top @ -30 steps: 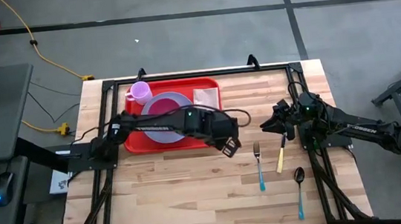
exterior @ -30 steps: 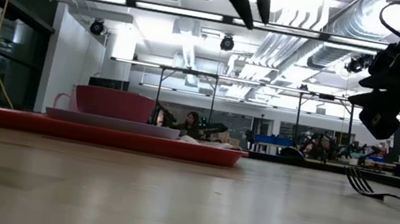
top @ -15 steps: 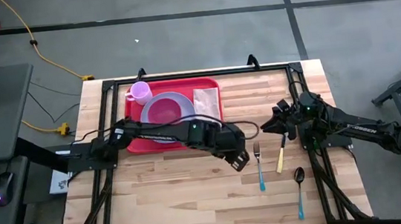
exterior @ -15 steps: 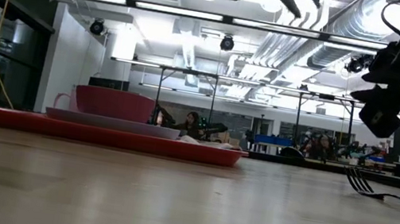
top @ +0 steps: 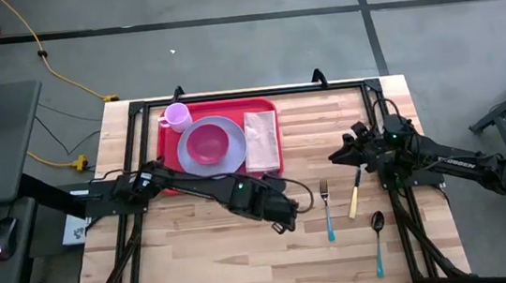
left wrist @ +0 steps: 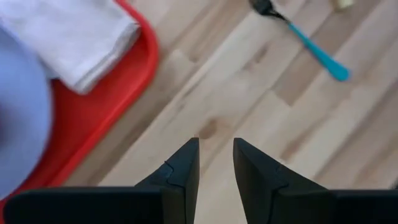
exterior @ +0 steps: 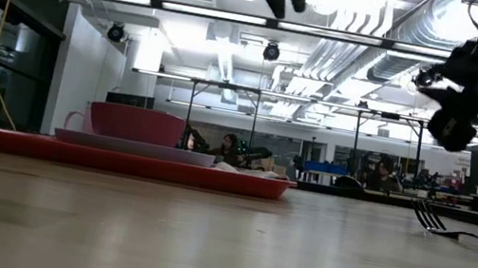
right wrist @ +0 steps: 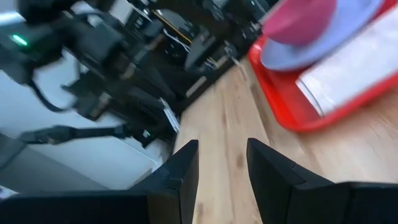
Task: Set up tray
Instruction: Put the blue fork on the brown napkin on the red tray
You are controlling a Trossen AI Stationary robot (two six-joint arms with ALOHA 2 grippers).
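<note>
- Tray (top: 169, 160) — a red rectangular tray with a low rim, lying flat on the wooden table (top: 237, 256) toward the far left part of it; in the low view it shows edge-on as a red band (exterior: 119, 161).
- On the tray: a lavender plate (top: 201, 163) carrying a pink bowl (top: 207, 143), a pale pink cup (top: 176, 116) at the far left corner, and a folded beige napkin (top: 261, 141) along the right side, beside the plate.
- Left gripper (top: 285, 219) — held over bare wood just off the tray's near right corner, empty; its two fingers (left wrist: 180, 171) stand slightly apart with a narrow gap between them.
- Right gripper (top: 341, 157) — held above the table near its right side, well apart from the tray; its fingers (right wrist: 183, 168) are spread a little and hold nothing.
- Cutlery on the wood between the grippers: a fork (top: 327, 207) with a blue handle, a knife (top: 355, 196) with a pale handle, and a spoon (top: 377, 239) with a blue handle nearer the front edge.
</note>
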